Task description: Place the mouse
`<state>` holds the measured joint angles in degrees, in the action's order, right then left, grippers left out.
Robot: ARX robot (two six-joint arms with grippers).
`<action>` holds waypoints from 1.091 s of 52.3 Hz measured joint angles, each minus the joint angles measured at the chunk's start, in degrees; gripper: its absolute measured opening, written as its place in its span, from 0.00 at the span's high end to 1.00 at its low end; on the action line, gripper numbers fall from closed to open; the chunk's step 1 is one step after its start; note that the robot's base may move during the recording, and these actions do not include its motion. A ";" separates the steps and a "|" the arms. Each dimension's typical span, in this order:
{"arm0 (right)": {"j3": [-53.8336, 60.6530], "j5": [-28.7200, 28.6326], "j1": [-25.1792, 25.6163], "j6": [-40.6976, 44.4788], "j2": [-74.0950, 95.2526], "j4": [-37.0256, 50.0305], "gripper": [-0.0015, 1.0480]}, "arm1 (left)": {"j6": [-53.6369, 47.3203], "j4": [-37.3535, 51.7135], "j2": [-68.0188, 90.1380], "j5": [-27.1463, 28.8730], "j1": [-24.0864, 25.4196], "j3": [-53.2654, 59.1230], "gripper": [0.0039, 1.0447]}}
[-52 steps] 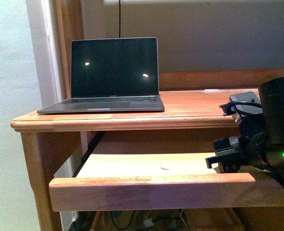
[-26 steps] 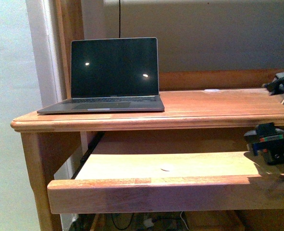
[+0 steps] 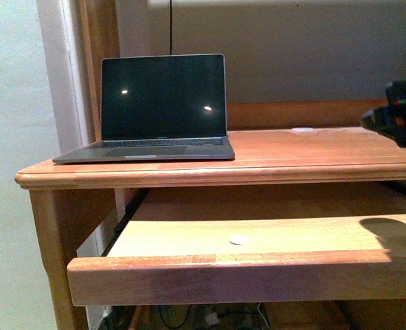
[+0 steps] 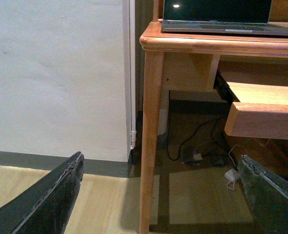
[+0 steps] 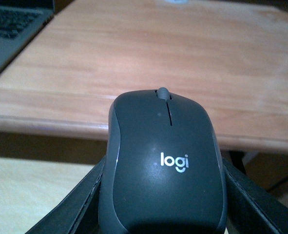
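The right gripper (image 5: 165,212) pinches the small dark grey oval plastic mouse (image 5: 163,146) by the brown wooden desk (image 5: 134,58). The left gripper (image 4: 158,200) is spread

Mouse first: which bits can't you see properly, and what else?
- mouse: rear cut off by the right wrist view's edge; underside hidden.
- right gripper: blurred in the front view, cut by the frame edge.
- white spot on the drawer: front view, too small to identify.

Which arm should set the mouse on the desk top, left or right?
Right. The right tool grips the mouse just short of the desk top; the left tool hangs open and empty, low beside the desk leg.
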<state>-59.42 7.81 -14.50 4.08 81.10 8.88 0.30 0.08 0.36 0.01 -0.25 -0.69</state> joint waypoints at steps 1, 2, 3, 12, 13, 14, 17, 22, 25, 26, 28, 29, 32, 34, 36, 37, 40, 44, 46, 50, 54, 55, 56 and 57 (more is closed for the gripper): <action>-0.85 0.66 -0.72 -0.11 0.52 0.35 0.46 | 0.00 0.00 0.00 0.00 0.00 0.00 0.07; -1.70 1.40 -1.49 -0.15 1.14 0.81 0.46 | 0.00 0.00 0.00 0.00 0.00 0.00 0.07; -2.16 1.77 -1.86 -0.15 1.49 1.01 0.46 | 0.00 0.00 0.00 0.00 0.00 0.00 0.07; -9.62 8.87 -7.23 -0.15 9.66 2.08 0.46 | 0.00 0.00 0.00 0.00 0.00 0.00 0.07; -11.04 10.16 -8.15 -0.11 11.58 2.16 0.46 | 0.00 0.00 0.00 0.00 0.00 0.00 0.07; -11.98 11.04 -8.72 0.07 12.90 2.36 0.46 | 0.00 0.00 0.00 0.00 0.00 0.00 0.07; -15.91 14.29 -10.62 0.24 18.01 2.47 0.46 | 0.00 0.00 0.00 0.00 0.00 0.00 0.07; -21.49 17.99 -12.46 0.48 24.13 2.47 0.46 | 0.00 0.00 0.00 0.00 0.00 0.00 0.07; -25.70 19.93 -13.18 0.46 27.89 1.97 0.46 | 0.00 0.00 0.00 0.00 0.00 0.00 0.07; -26.67 20.26 -13.33 0.46 28.70 1.92 0.46 | 0.00 0.00 0.00 -0.02 0.00 0.00 0.07; -28.15 20.90 -13.40 0.46 29.94 1.77 0.46 | 0.00 0.00 0.00 0.00 0.00 0.00 0.07; -29.16 21.18 -13.46 0.46 30.67 1.60 0.46 | 0.00 0.00 0.00 0.00 0.00 0.00 0.07; -31.34 21.92 -13.51 0.44 32.28 1.29 0.46 | 0.00 0.00 0.00 0.00 0.00 0.00 0.07; -32.61 22.38 -13.53 0.46 33.20 0.98 0.46 | 0.00 0.00 0.00 0.00 0.00 0.00 0.07; -33.79 22.71 -13.53 0.48 34.10 0.96 0.46 | 0.00 0.00 0.00 -0.02 0.00 0.00 0.07; -34.49 22.82 -13.53 0.50 34.60 0.96 0.46 | 0.00 0.00 0.00 0.00 0.00 0.00 0.07; -36.39 23.32 -13.55 0.85 36.22 1.03 0.46 | 0.00 0.00 0.00 0.00 0.00 0.00 0.07; -38.58 23.69 -13.60 1.64 38.05 1.01 0.46 | 0.00 0.00 0.00 0.00 0.00 0.00 0.07; -39.50 23.78 -13.62 1.90 38.82 0.83 0.46 | 0.00 0.00 0.00 0.00 0.00 0.00 0.07; -41.81 23.74 -13.62 2.49 40.70 -0.44 0.46 | 0.00 0.00 0.00 0.00 0.00 0.00 0.07; -43.30 23.32 -13.60 2.89 41.88 -1.11 0.46 | 0.00 0.00 0.00 0.00 0.00 0.00 0.07; -43.45 23.32 -13.57 2.95 41.97 -1.11 0.44 | 0.00 0.00 0.00 0.00 0.00 0.00 0.07; -43.63 23.32 -13.49 3.10 42.05 -1.11 0.40 | 0.00 0.00 0.00 0.00 0.00 0.00 0.07; -43.78 23.32 -13.44 3.21 42.18 -1.11 0.37 | 0.00 0.00 0.00 0.00 0.00 0.00 0.07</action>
<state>-103.20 31.14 -27.94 7.29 123.28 7.77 0.30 0.08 0.36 0.01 -0.25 -0.69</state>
